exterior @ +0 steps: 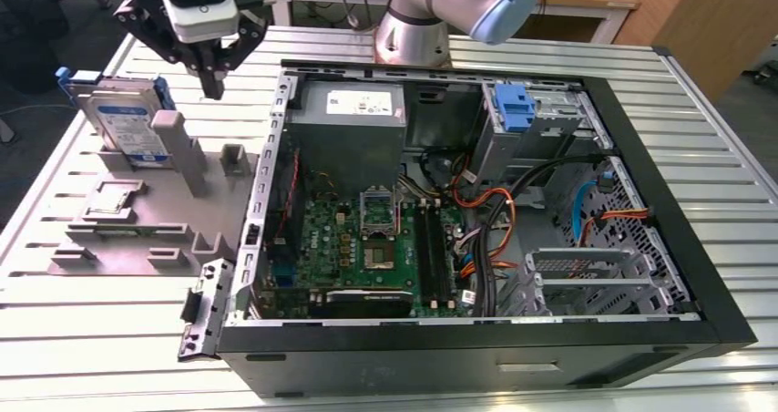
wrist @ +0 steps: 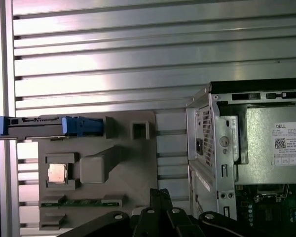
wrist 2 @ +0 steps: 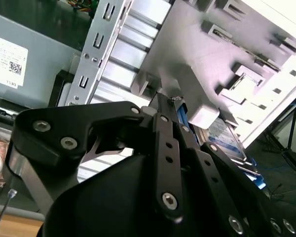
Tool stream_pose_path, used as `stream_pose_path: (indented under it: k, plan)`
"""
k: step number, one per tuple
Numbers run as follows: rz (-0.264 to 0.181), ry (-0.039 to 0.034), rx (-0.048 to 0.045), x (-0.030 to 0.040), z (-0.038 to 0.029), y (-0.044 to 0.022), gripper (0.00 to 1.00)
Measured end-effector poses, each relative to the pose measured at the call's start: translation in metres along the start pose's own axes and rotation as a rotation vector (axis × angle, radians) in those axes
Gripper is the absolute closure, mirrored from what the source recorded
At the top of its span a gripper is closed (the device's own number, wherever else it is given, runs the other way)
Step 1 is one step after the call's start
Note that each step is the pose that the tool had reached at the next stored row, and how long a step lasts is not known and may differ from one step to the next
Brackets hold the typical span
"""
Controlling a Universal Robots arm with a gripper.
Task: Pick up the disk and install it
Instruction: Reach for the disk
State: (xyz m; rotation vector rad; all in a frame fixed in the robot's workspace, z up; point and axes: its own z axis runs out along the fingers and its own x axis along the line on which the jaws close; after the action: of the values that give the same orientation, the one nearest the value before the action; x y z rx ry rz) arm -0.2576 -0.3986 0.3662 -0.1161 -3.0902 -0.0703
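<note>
The disk (exterior: 127, 120) stands on edge in a grey holder (exterior: 134, 221) at the exterior view's left, its white-and-blue label showing inside a blue frame. My gripper (exterior: 214, 86) hangs above the table between the disk and the open computer case (exterior: 486, 339), to the disk's right and apart from it. The fingers are shut with nothing between them. The first wrist view sees the disk (wrist: 44, 127) edge-on from above, beyond the fingertips (wrist: 160, 193). In the second wrist view the disk (wrist 2: 227, 136) lies past the shut fingertips (wrist 2: 167, 98).
The holder also carries a square chip (wrist: 57, 174) and a memory stick (wrist: 79, 201). Inside the case are a grey power-supply box (exterior: 350, 111), a blue bracket (exterior: 516, 107) in the drive bay, the motherboard (exterior: 364, 239) and loose cables (exterior: 498, 221). The slatted metal table (exterior: 717, 157) surrounds everything.
</note>
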Motion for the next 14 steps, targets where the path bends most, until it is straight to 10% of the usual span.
stream_pose_path:
  k: [14]
  plan:
    - [0.000,-0.0001,-0.0001,0.0008,0.0000,-0.0015,0.90]
